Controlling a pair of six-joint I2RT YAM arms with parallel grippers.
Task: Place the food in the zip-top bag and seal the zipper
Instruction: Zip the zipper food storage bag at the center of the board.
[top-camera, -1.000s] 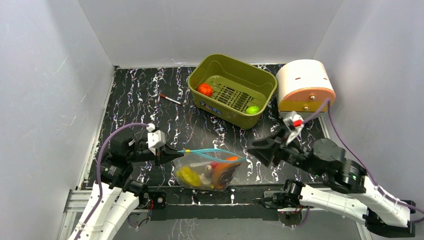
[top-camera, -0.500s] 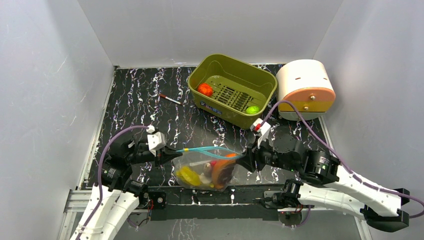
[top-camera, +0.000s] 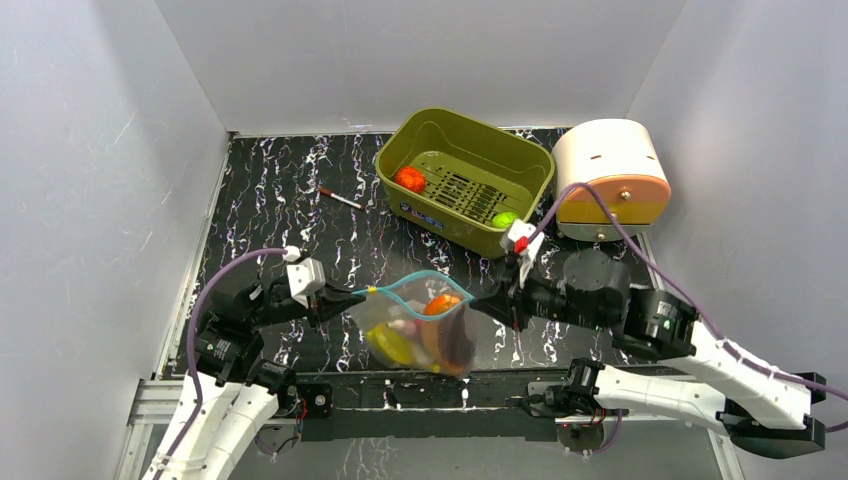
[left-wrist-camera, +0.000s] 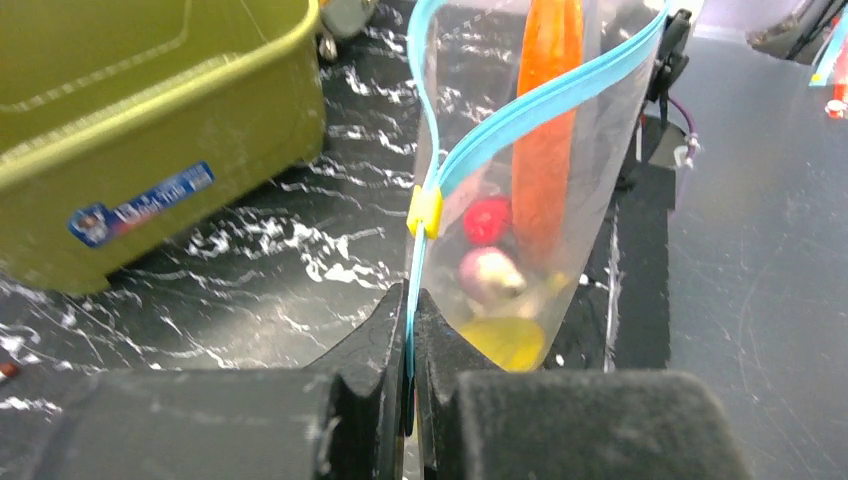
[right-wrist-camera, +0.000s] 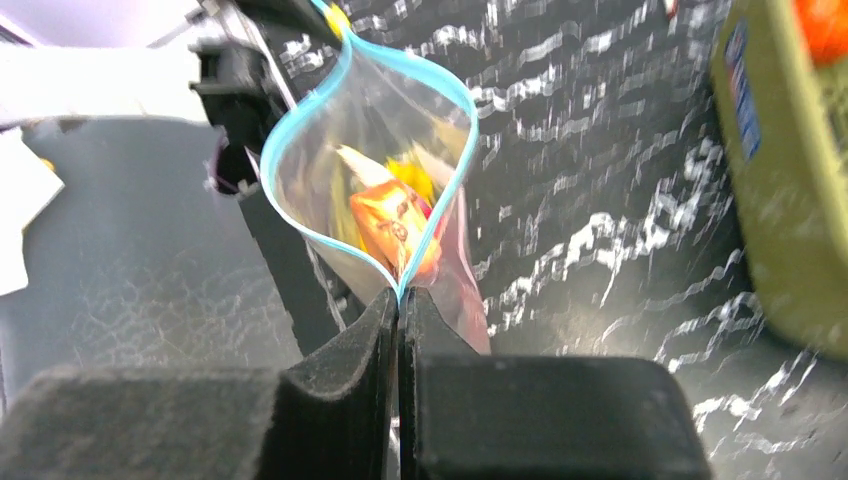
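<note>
The zip-top bag (top-camera: 420, 335) hangs at the near middle of the table, slung between both arms; the left gripper (top-camera: 343, 296) has its jaws pressed together on the left end of the zipper (top-camera: 425, 276); the right gripper (top-camera: 478, 302) pinches the right end. It looks floppy and slick, sagging under the carrot (left-wrist-camera: 545, 120) and the rest; I'd hold only the stiffer teal strip. A tomato (top-camera: 409, 179) and green fruit (top-camera: 505, 219) lie in the far tub (top-camera: 455, 232).
</note>
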